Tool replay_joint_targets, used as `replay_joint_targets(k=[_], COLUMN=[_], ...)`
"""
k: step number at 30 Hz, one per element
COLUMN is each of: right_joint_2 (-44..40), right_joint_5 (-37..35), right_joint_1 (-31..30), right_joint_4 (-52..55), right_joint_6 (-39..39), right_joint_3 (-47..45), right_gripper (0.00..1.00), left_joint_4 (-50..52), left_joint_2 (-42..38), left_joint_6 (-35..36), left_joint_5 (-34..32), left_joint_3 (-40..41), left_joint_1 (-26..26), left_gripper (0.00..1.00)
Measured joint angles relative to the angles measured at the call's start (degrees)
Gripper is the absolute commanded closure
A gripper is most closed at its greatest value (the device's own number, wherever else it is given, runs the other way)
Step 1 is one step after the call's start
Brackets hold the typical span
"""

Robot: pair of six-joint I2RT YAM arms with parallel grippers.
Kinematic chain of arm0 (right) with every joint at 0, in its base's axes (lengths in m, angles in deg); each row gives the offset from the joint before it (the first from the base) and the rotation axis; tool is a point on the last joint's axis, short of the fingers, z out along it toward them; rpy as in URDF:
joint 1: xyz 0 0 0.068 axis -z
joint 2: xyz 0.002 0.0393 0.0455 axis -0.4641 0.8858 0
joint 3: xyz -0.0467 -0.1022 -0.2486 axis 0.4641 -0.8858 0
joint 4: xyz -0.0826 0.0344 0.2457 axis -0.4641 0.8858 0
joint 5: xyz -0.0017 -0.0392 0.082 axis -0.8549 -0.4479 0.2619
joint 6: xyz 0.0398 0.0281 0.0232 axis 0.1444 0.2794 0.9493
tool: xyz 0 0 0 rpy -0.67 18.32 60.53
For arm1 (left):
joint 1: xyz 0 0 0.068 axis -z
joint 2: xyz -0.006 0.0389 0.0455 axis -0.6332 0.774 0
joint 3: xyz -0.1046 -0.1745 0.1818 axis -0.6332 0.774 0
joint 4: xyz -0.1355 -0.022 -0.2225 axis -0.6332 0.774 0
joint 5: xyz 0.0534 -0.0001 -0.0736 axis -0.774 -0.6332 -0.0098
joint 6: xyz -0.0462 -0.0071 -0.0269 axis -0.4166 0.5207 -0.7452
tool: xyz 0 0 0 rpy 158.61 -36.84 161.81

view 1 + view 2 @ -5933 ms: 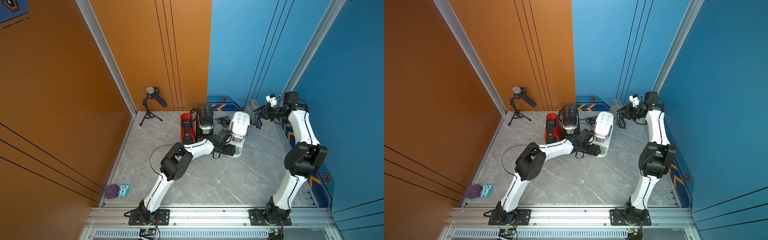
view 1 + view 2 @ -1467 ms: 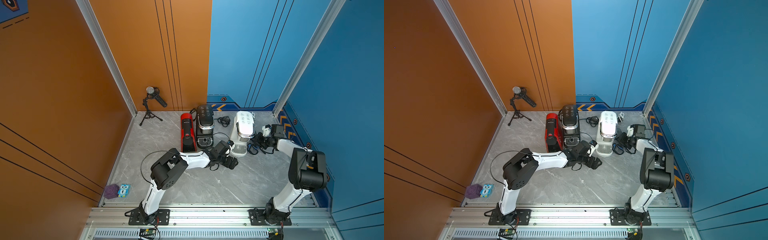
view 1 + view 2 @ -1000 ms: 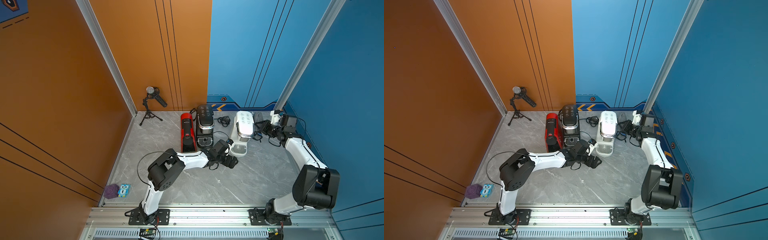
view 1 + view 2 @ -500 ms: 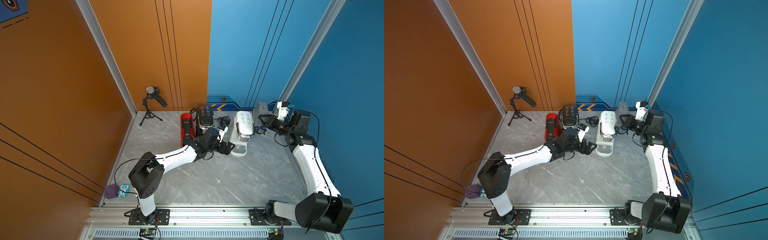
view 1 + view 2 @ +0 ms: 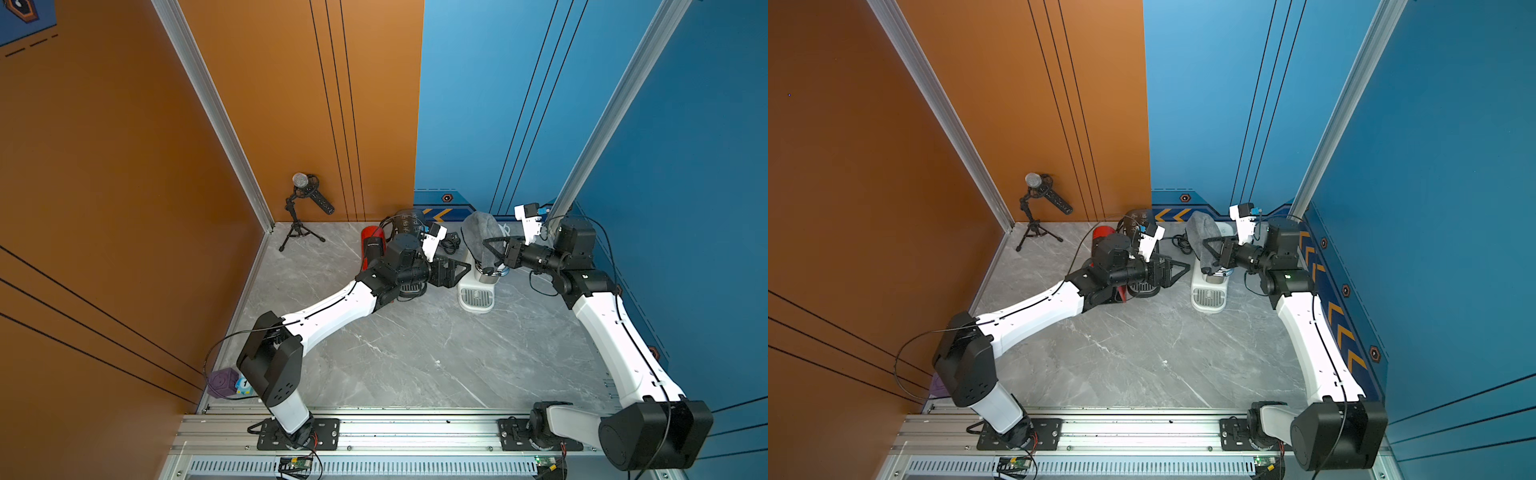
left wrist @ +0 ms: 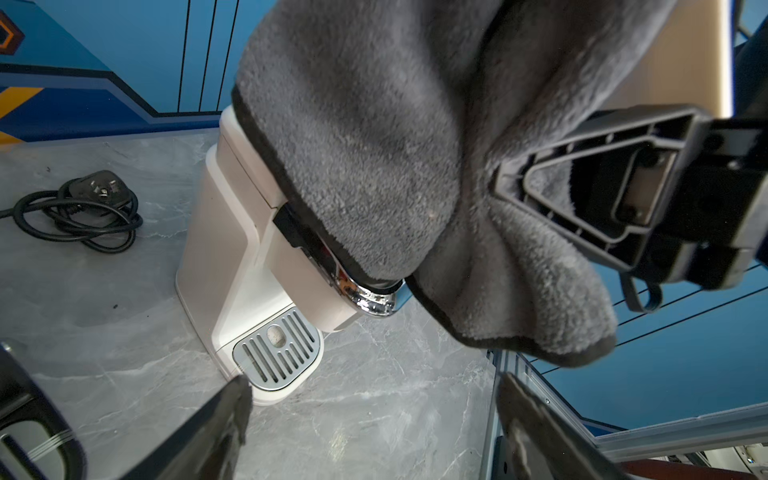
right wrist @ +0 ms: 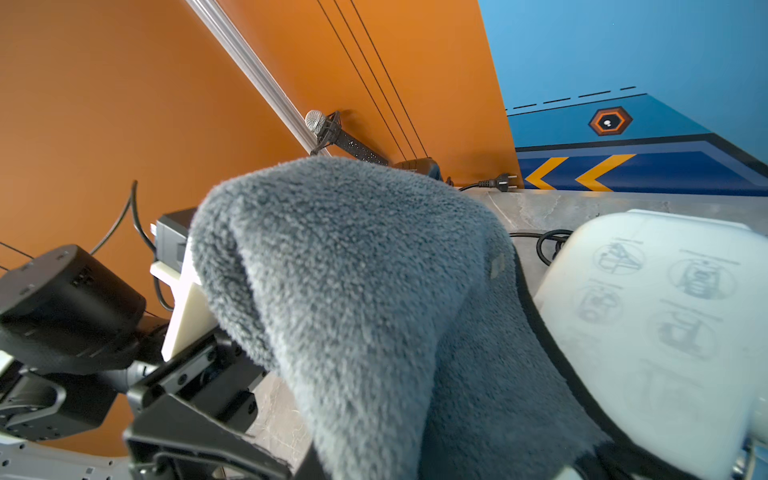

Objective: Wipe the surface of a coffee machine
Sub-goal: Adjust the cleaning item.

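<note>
Draping over white coffee machine (image 5: 476, 297), grey microfibre cloth (image 5: 478, 232) clamped in right tool (image 5: 488, 249), left tool (image 5: 463, 269) fingers apart at machine's nine o'clock, coiled power cord (image 6: 79, 212) at ten o'clock

The right tool (image 5: 487, 254), a moment ago low beside the white coffee machine (image 6: 224, 249), has come up. It now pinches the grey cloth (image 5: 478, 232), which lies draped over the machine's top just ahead of its fingertips. The left tool (image 5: 464, 269), earlier down on the worktop (image 5: 395, 353) by the drip tray (image 5: 476, 296), has lifted and now has the machine's flank just ahead of it.
</note>
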Motion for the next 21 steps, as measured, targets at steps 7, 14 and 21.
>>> replay_joint_targets(k=[7, 14, 21], right_joint_2=[-3.89, -6.21, -7.13], right_joint_5=[-10.69, -19.91, -23.23], right_joint_1=[-7.93, -10.73, -12.39], right_joint_4=[1.79, 2.1, 1.97], right_joint_6=[-6.8, -10.01, -11.32], right_joint_3=[-1.95, -4.15, -4.9], right_gripper=[0.81, 0.81, 0.81], left_joint_4=[-2.12, -2.4, -2.95], left_joint_2=[-2.23, -2.08, 2.03], left_joint_6=[-1.73, -4.37, -7.91], left_joint_5=[-1.97, -5.27, -5.75], left_joint_3=[-1.95, -5.11, -10.64], left_joint_1=[-0.39, -0.37, 0.02], left_gripper=[0.06, 0.05, 0.05])
